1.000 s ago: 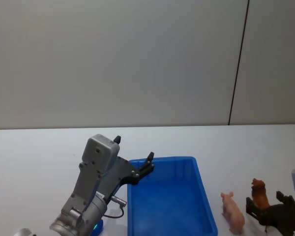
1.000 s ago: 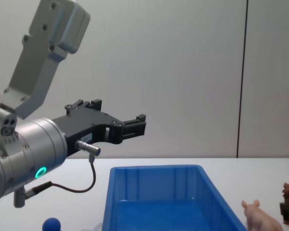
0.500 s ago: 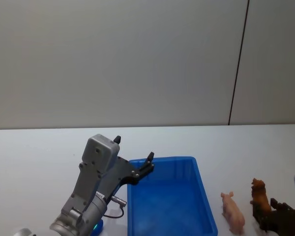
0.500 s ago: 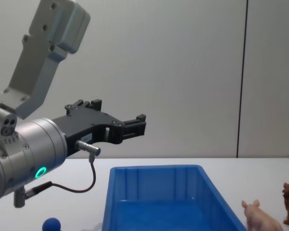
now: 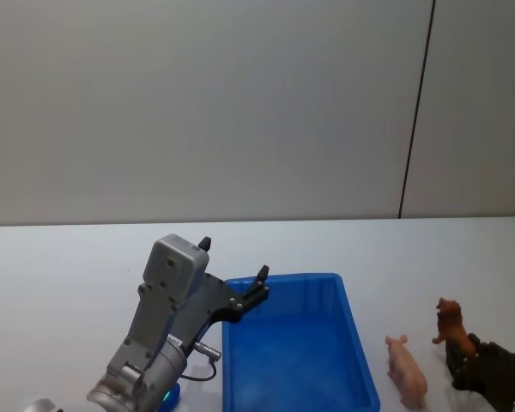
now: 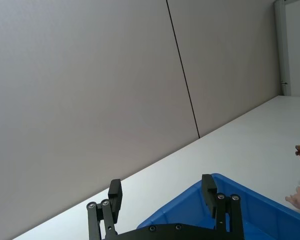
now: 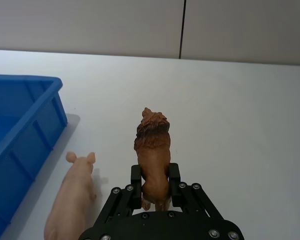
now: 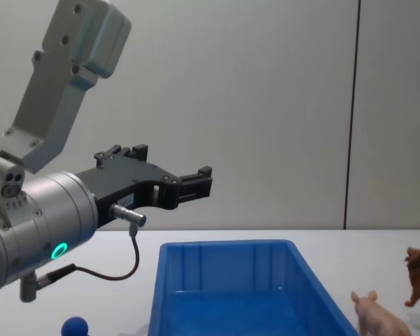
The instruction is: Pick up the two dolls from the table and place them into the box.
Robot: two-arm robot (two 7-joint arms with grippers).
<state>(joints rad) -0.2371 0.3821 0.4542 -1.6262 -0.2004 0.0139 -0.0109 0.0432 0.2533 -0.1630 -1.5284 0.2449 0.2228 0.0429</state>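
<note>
Orange-brown lion doll (image 7: 152,145): clamped at the hindquarters between the fingers of the right gripper (image 5: 485,373), head pointing away from the gripper.
- Change: the lion sits higher than half a second ago and tips nose-up, with its forelegs apparently clear of the counter (image 5: 69,257). One second ago the gripper only straddled it as it stood on the surface.
- Meaning, as a judgement: the grasp has taken and the lift has begun. The first doll is ready to be carried to the box and none is delivered yet.

Pale pink pig doll (image 5: 406,371): stands on the counter just beside the right gripper, on its box side, apart from the fingers. Position unchanged.

Bright blue plastic box (image 5: 283,281): beyond the pig from the right gripper, interior holding no doll. Unchanged.

Left gripper (image 6: 161,186): fingers spread apart, holding nothing, raised over the box's far left corner. Pose identical across the earlier frames, so it reads as parked.

Small blue ball (image 8: 75,326): on the counter below the left arm, untouched.
</note>
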